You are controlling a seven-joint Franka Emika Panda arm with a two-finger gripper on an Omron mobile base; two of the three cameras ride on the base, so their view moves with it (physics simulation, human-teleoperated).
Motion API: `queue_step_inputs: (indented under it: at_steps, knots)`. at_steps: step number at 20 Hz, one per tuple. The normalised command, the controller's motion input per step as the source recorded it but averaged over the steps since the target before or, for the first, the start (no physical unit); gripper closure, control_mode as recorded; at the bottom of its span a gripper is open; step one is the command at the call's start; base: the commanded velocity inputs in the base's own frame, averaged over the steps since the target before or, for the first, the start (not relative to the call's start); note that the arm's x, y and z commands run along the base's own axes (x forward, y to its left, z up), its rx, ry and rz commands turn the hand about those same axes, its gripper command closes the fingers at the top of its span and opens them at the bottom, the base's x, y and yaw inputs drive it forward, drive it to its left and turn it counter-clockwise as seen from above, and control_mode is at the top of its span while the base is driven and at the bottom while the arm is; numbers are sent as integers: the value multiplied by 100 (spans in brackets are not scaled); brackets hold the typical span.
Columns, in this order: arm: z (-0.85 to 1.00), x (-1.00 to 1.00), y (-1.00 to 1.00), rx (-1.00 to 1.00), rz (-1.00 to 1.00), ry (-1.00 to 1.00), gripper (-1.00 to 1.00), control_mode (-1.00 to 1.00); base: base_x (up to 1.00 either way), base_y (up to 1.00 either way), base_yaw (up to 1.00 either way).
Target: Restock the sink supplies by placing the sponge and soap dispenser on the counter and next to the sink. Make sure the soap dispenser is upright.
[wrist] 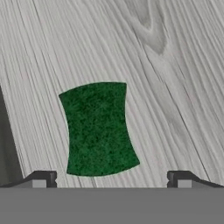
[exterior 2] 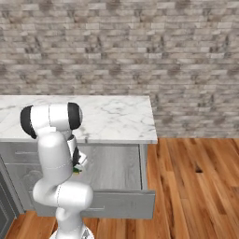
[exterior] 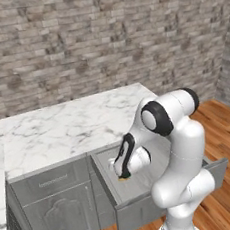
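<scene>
Poised over the sponge [wrist: 98,129], with the gripper [wrist: 111,179] spread wide apart and nothing between the fingertips [wrist: 41,179], one tip to each side of the green pad. Reaching down into the open drawer [exterior: 215,169] below the counter [exterior: 63,125], hand low over the drawer floor.

Risks, left to right:
- At the left of the hand view, a dark strip, probably the drawer's side wall, close to the left fingertip. Could catch that tip during descent if the hand drifts left.
- At centre, the sponge slightly rotated against the line of the jaws and nearer the left tip than the right. Could get pushed or twisted instead of pinched if closed off-centre. Soft and small, so likely to squash or squirt out under an uneven squeeze. Could also be missed if closed too high, or the tips jammed into the drawer floor if taken too low.
- At the right, bare grey wood-grain floor, no obstacle there.
- On the lift, likely clash of wrist or sponge with the counter's overhanging edge just beyond the drawer, visible in both base views.

Containers: drawer pulled out toward the robot, holding the sponge near its left part, just under the hand [exterior: 124,174]. Rest of the drawer floor partly hidden behind the arm, contents there impossible to tell.
</scene>
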Motion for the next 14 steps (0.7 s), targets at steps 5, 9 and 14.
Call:
queue_step_inputs:
  at_steps: [5, 9, 14]
  knots:
    - [-4, 0, 0, -2, 1, 0, -100, -100, 0, 0, 0]
    - [0, 0, 1, -3, 0, 0, -100, -100, 0, 0, 0]
    - [0, 3, 6, -4, 0, 2, -100, -100, 0, 0, 0]
